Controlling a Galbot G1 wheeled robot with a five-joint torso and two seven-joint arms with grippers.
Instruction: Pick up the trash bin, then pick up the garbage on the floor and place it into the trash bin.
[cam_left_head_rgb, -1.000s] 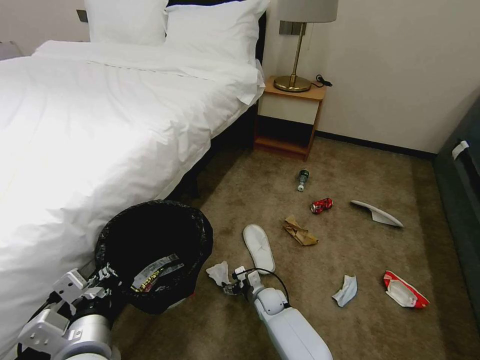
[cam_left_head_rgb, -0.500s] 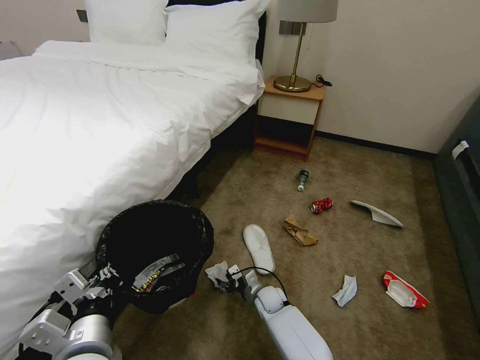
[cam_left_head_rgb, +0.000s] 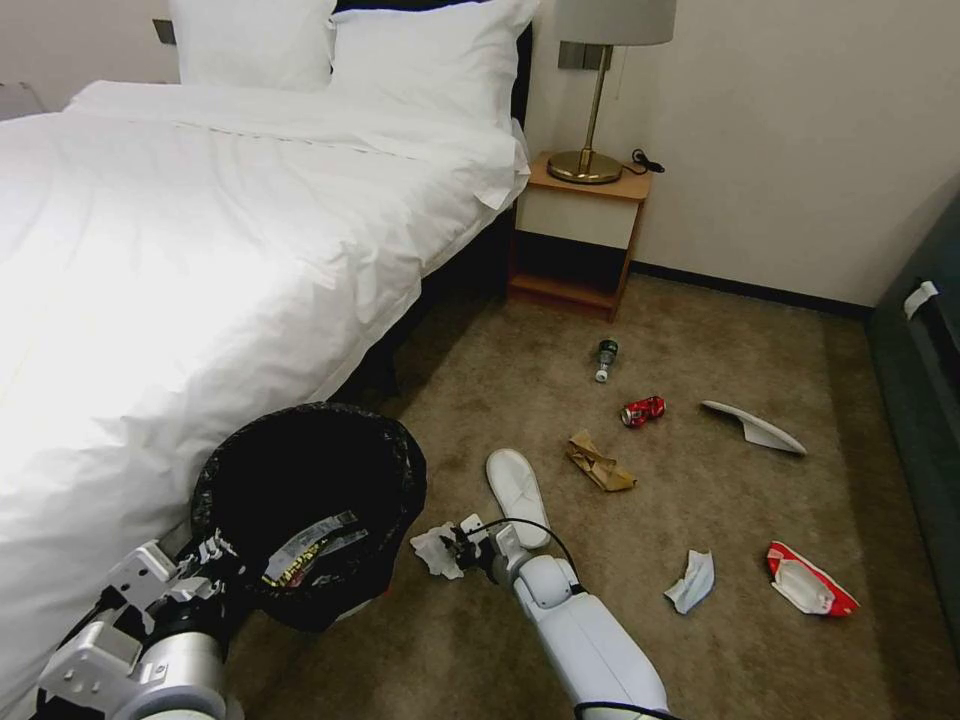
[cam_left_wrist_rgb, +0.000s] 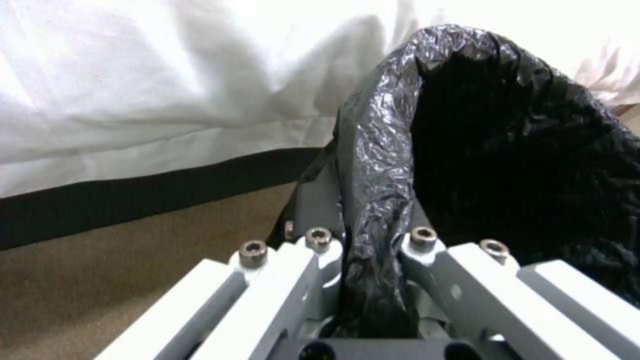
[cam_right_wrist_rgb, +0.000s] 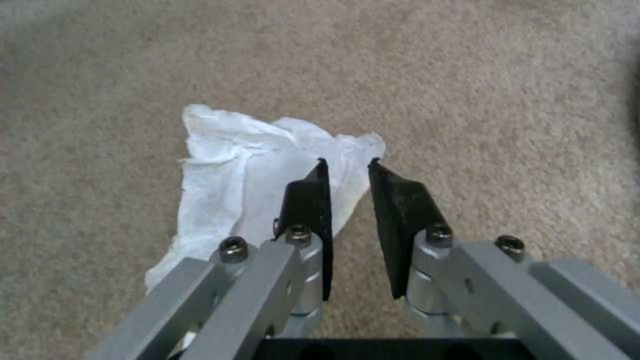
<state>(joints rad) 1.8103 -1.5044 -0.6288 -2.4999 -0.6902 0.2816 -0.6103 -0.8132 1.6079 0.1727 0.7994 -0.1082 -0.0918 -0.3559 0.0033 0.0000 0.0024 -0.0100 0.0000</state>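
My left gripper (cam_left_head_rgb: 215, 555) (cam_left_wrist_rgb: 367, 240) is shut on the rim of the trash bin (cam_left_head_rgb: 400, 470) and holds it off the carpet beside the bed. The bin's black bag (cam_left_wrist_rgb: 380, 150) holds snack wrappers. My right gripper (cam_left_head_rgb: 455, 548) (cam_right_wrist_rgb: 347, 165) is low on the carpet, its jaws narrowly open over the edge of a crumpled white tissue (cam_left_head_rgb: 435, 550) (cam_right_wrist_rgb: 227, 165). More garbage lies on the floor: a white slipper (cam_left_head_rgb: 518, 495), a brown paper bag (cam_left_head_rgb: 598, 462), a red can (cam_left_head_rgb: 643, 410), a green bottle (cam_left_head_rgb: 606, 358), another slipper (cam_left_head_rgb: 755, 427), a mask (cam_left_head_rgb: 692, 582) and a red wrapper (cam_left_head_rgb: 808, 582).
The white bed (cam_left_head_rgb: 200, 250) runs along the left, close behind the bin. A wooden nightstand (cam_left_head_rgb: 580, 230) with a brass lamp stands against the far wall. Dark furniture (cam_left_head_rgb: 925, 400) lines the right edge. Carpet lies open between the litter pieces.
My right gripper has crept a little forward and up, its jaws narrowing over the tissue. The bin and left arm have barely moved.
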